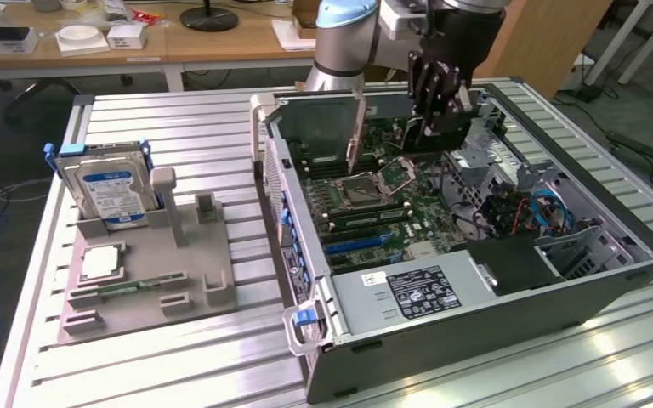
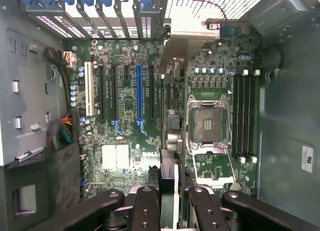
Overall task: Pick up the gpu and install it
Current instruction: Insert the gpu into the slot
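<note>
While gripped edge-on, gpu (image 2: 169,173) seemingly sits inside hand (image 2: 171,207), over motherboard (image 2: 125,156).

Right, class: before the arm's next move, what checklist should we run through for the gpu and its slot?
1. gpu gripped in the pincer: ok.
2. Blue slot free of any card: ok.
3. gpu lined up over the blue slot: cannot tell; its edge looks nearer the CPU socket.
4. gpu seated in the blue slot: not ok.
5. Computer case side open for access: ok.
</note>
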{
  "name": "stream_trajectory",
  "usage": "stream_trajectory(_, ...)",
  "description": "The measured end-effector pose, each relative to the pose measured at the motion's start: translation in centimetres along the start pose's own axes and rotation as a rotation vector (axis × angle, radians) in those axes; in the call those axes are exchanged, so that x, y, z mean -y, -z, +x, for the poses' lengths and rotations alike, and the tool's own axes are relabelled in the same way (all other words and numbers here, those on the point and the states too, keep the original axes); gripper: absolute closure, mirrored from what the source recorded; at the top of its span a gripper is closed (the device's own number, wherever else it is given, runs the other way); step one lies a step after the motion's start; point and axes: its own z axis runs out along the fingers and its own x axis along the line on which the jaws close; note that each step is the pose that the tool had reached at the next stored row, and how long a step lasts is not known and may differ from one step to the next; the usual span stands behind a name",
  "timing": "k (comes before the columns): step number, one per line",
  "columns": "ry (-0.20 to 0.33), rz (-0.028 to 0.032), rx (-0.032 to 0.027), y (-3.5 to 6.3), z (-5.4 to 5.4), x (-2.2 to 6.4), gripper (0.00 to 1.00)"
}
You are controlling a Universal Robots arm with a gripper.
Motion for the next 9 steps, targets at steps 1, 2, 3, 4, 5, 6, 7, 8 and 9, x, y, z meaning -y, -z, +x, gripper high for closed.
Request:
stream_trajectory(1, 0.002, -0.0001, 0.0000, -0.18, 0.0, -0.03, 0.73)
stream_trajectory(2, 0.003, -0.0002, 0.0000, -0.36, 0.0, -0.07, 0.73)
stream_trajectory(3, 0.006, -0.0002, 0.0000, -0.53, 0.0, -0.09, 0.73)
stream_trajectory(4, 0.007, -0.0003, 0.0001, -0.73, 0.1, -0.11, 0.73)
stream_trajectory(5, 0.008, -0.0003, 0.0001, -0.91, 0.1, -0.11, 0.73)
stream_trajectory(6, 0.009, -0.0003, 0.0002, -1.09, 0.1, -0.11, 0.73)
stream_trajectory(7, 0.009, -0.0003, 0.0002, -1.27, 0.1, -0.12, 0.73)
stream_trajectory(8, 0.009, -0.0003, 0.0003, -1.46, 0.1, -0.12, 0.73)
stream_trajectory(9, 0.009, -0.0004, 0.0001, -1.63, 0.1, -0.14, 0.73)
